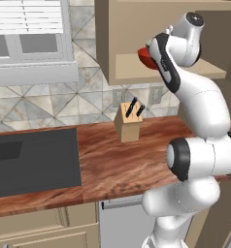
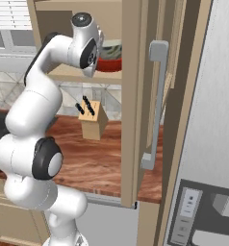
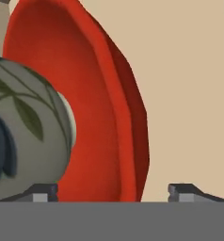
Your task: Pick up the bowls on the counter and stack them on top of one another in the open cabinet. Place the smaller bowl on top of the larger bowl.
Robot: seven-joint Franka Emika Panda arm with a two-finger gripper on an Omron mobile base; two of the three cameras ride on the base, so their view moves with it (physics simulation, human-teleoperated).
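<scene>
Gripper: the gripper [image 3: 113, 192] is spread wide, its two fingertips well apart near the bottom of the hand view, and nothing is clamped between them.
Red bowl: the large red bowl [image 3: 100, 108] sits straight ahead of the gripper, its rim falling into the gap between the spread tips. From the right base view the bowl [image 2: 109, 64] rests on the cabinet shelf [image 2: 68, 74], partly hidden behind the wrist.
Small bowl: the small grey-green bowl [image 3: 27, 132], painted with leaves, lies inside the red one, off toward one fingertip; in the right base view it [image 2: 110, 50] shows as a rounded top above the red rim.
Why so: the small one nests in the large one because that is the stack the task asks for, and my read is that the wide jaws mean the bowl is let go.
Which way it points: both bowls look mouth-up on the shelf, so their axis runs vertical in the room; the hand view is rolled, so the red rim looks stood on edge there.
Long axis: round bowls, none to speak of; the red one's broad span lies flat along the shelf.
Stage: stack looks made; backing the hand out cleanly appears to be what's left.
</scene>
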